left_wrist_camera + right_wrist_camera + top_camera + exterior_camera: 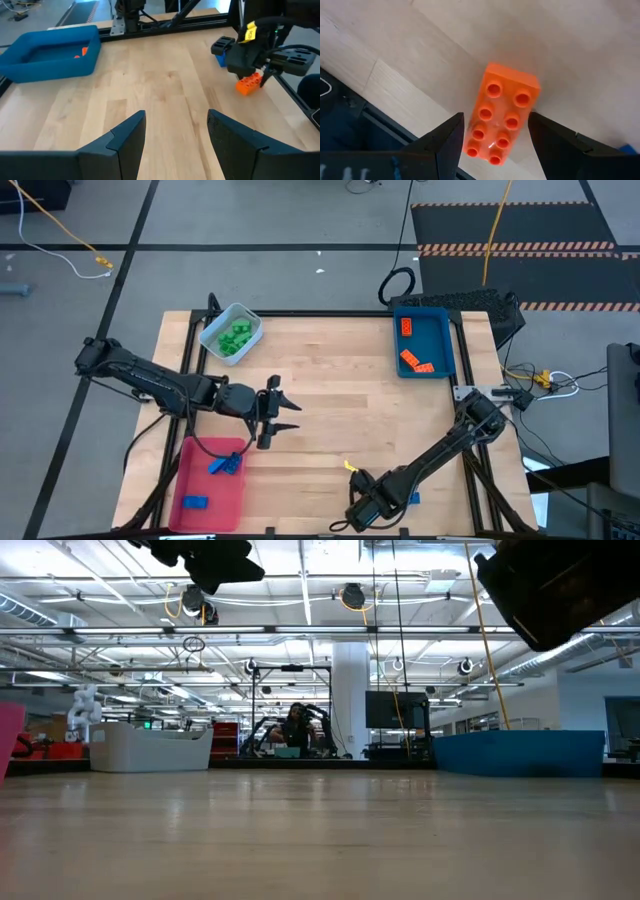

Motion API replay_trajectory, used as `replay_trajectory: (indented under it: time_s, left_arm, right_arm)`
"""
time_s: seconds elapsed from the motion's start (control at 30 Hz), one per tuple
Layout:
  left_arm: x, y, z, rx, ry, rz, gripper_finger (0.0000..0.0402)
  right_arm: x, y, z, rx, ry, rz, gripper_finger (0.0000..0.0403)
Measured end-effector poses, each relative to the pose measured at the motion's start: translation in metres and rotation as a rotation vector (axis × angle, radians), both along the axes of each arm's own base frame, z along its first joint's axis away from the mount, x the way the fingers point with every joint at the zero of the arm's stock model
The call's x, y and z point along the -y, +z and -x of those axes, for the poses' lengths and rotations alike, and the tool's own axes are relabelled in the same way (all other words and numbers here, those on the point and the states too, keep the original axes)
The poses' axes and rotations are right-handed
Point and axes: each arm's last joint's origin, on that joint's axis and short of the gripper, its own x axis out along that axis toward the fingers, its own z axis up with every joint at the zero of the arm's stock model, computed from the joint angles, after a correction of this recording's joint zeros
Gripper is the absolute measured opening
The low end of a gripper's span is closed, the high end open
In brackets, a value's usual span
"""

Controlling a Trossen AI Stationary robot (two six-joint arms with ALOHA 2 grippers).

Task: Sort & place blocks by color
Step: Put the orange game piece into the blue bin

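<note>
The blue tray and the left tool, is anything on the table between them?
No. In the left wrist view, only bare wood lies between the left tool and the blue tray. The orange block sits off to the side, under the right tool.

Brick (pixel 501 119) between right gripper (pixel 495 137) fingers (near table (pixel 320 380) edge).

The desk (pixel 330 380) is pale wood, planked, with a smooth satin finish. The orange block (pixel 502 120) is glossy moulded plastic, studded on top. The blue tray (pixel 50 65) looks like smooth matt plastic. The right gripper's fingers (pixel 447 145) are dark, matt plastic.
</note>
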Motion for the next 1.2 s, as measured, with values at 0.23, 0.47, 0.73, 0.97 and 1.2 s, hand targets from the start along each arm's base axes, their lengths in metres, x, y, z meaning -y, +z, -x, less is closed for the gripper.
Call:
replay_trajectory:
  time_s: [0.23, 0.47, 0.73, 0.97, 1.2]
  left_arm:
    - [0.000, 0.000, 0.000, -0.002, 0.002, 0.002, 0.0212]
    - [0.000, 0.001, 0.000, 0.006, 0.007, 0.017, 0.0212]
    - [0.001, -0.001, 0.001, -0.010, 0.004, 0.015, 0.0212]
    - [0.002, -0.001, 0.001, -0.008, 0.000, 0.013, 0.0212]
    - [0.002, -0.001, 0.001, -0.006, -0.001, 0.012, 0.0212]
  right_arm:
    - [0.002, -0.004, 0.006, -0.068, -0.009, 0.028, 0.0215]
    - [0.002, -0.012, 0.009, -0.097, -0.003, -0.026, 0.0215]
    - [0.004, -0.027, 0.011, -0.076, -0.033, -0.089, 0.0214]
    - [0.007, -0.030, 0.015, -0.115, -0.029, -0.052, 0.0177]
    - [0.008, -0.031, 0.016, -0.114, 0.003, -0.044, 0.0132]
